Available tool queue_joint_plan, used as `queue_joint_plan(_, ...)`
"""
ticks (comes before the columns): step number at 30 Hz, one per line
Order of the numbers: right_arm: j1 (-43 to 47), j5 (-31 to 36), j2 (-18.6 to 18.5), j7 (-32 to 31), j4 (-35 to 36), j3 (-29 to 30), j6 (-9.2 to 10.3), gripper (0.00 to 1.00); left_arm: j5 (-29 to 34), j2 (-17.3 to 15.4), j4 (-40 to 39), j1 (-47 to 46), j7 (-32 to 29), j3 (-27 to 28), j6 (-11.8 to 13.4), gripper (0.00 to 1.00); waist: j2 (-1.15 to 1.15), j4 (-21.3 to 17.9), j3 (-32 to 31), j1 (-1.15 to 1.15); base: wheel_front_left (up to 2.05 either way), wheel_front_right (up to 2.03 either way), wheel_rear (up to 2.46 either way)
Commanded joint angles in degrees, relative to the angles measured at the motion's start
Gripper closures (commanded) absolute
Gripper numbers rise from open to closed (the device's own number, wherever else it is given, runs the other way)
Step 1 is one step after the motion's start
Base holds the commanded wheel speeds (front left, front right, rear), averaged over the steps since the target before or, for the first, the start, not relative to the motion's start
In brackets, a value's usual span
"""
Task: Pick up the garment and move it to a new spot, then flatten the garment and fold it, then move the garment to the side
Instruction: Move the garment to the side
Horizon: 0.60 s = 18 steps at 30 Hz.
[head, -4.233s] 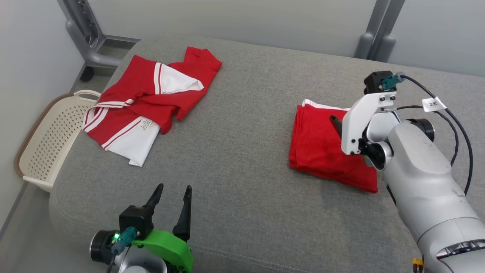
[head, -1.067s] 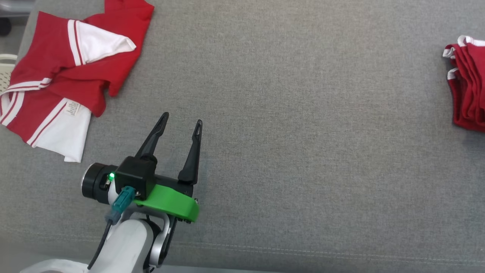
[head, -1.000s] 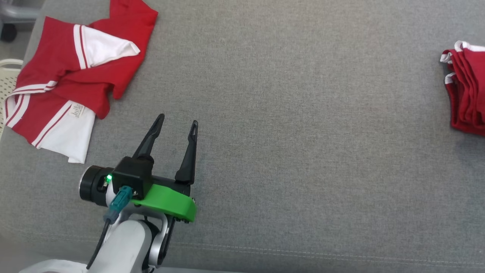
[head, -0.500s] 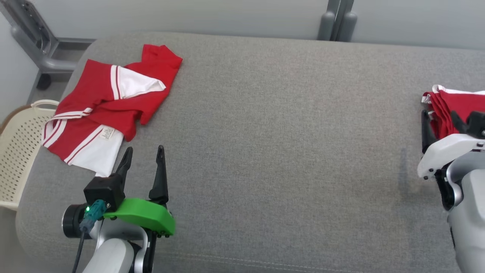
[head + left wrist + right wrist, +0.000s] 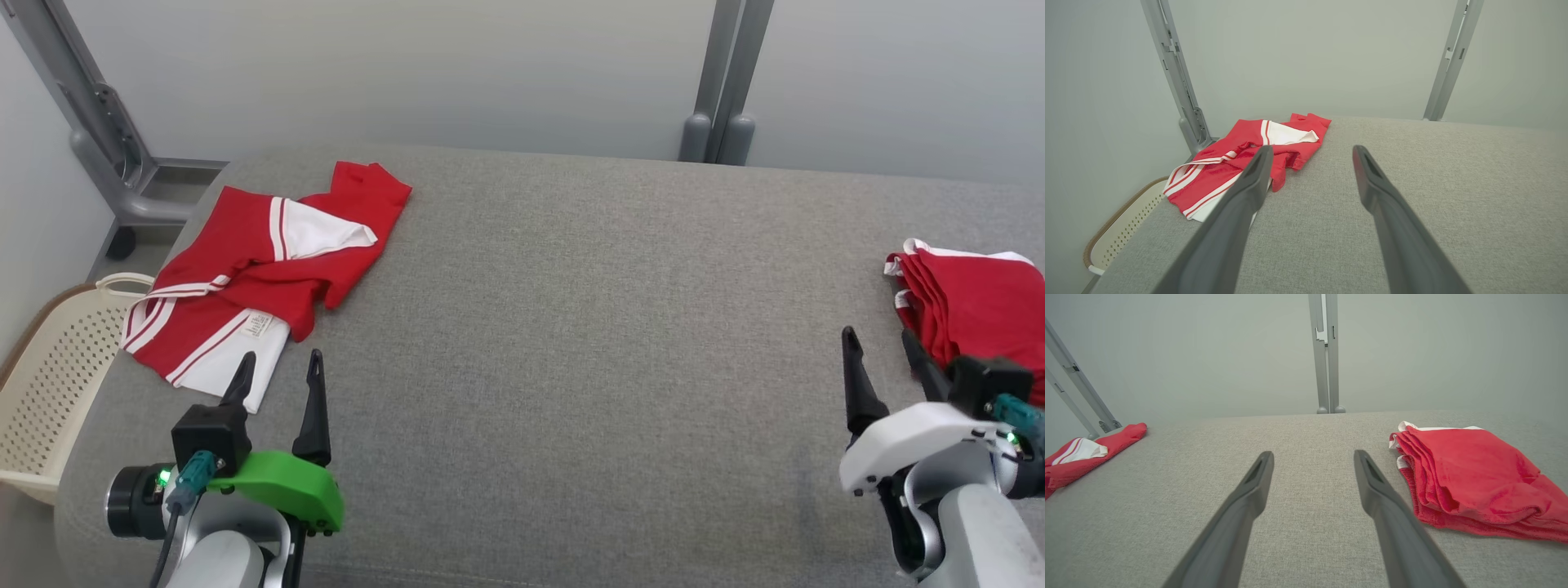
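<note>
Left gripper (image 5: 281, 354), head view: jaws wide, empty; crumpled garment (image 5: 245, 261) just ahead-left of it. Right gripper (image 5: 878, 332): wide, empty; folded pile (image 5: 980, 302) just to its right.
Left wrist view: garment past my left finger, basket (image 5: 1118, 241) below the edge.
Right wrist view: pile beside right finger.
Risk, I judge: a one-layer pinch drags the garment overboard.

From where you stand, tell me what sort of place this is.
Likely a test bay for laundry folding: a grey padded bench before bare walls with metal frame posts, a cream laundry basket beside it, a crumpled red garment and a folded red garment.
</note>
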State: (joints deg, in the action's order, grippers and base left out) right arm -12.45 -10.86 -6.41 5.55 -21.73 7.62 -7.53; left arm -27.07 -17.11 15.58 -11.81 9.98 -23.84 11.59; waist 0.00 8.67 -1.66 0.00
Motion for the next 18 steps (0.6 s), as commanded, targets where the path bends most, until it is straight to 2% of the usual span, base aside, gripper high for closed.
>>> queue_joint_plan(1, 3.13, 0.62, 0.96, -0.12, 3.19, -0.69, 0.07, 0.00, 0.63, -0.66, 1.08, -1.17, 1.53, 0.26, -1.00, 0.00, 0.00, -0.46, -1.00, 0.00, 0.00, 0.00, 0.00)
queue_joint_plan(10, 9.66, 1.78, 3.29, 0.14, 9.94, -2.71, 0.07, 0.00, 1.73, -0.27, 5.15, -0.82, 4.65, -0.38, -3.46, 0.00, 0.00, -2.02, -1.88, 0.00, 0.00, 0.00, 0.00)
queue_joint_plan(18, 12.94, 0.90, 3.45, 1.25, 8.29, -5.15, 0.08, 0.00, 2.34, 1.53, 8.86, 0.93, 5.32, 1.63, -3.19, 0.00, 0.00, -3.30, -2.05, 0.00, 0.00, 0.00, 0.00)
